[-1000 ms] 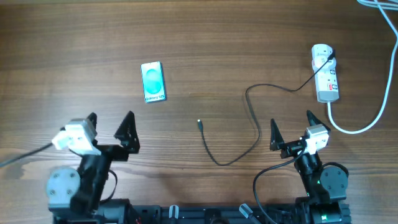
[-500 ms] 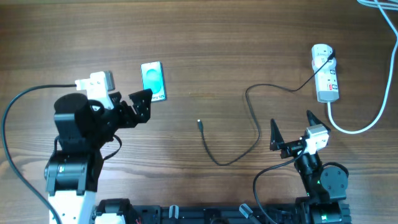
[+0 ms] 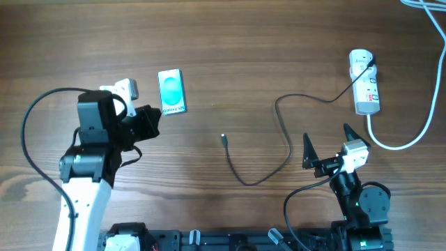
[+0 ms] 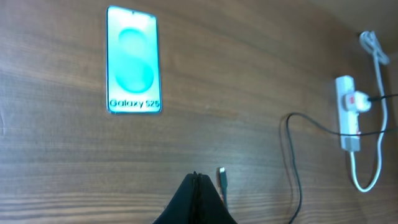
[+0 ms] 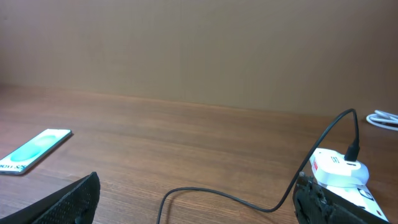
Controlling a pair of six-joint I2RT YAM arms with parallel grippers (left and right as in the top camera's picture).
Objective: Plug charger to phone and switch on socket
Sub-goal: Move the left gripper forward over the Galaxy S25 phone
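The phone (image 3: 172,91) lies flat on the wooden table, its teal screen up; it also shows in the left wrist view (image 4: 133,60) and the right wrist view (image 5: 31,151). The charger's black cable (image 3: 282,129) runs from the socket (image 3: 364,82) to its free connector tip (image 3: 224,139) at mid-table. My left gripper (image 3: 150,118) is shut on nothing, just below and left of the phone; in its wrist view its closed tip (image 4: 196,177) stands beside the connector (image 4: 222,176). My right gripper (image 3: 326,136) is open and empty, below the socket (image 5: 339,171).
A thick white cord (image 3: 418,136) loops from the socket's near end along the right table edge to the far right corner. A white plug sits in the socket's far end (image 4: 348,112). Both arm bases stand at the table's front edge.
My left arm came down and a little toward the phone, and its jaws went from wide open to shut. The right arm, phone and cable have not moved.
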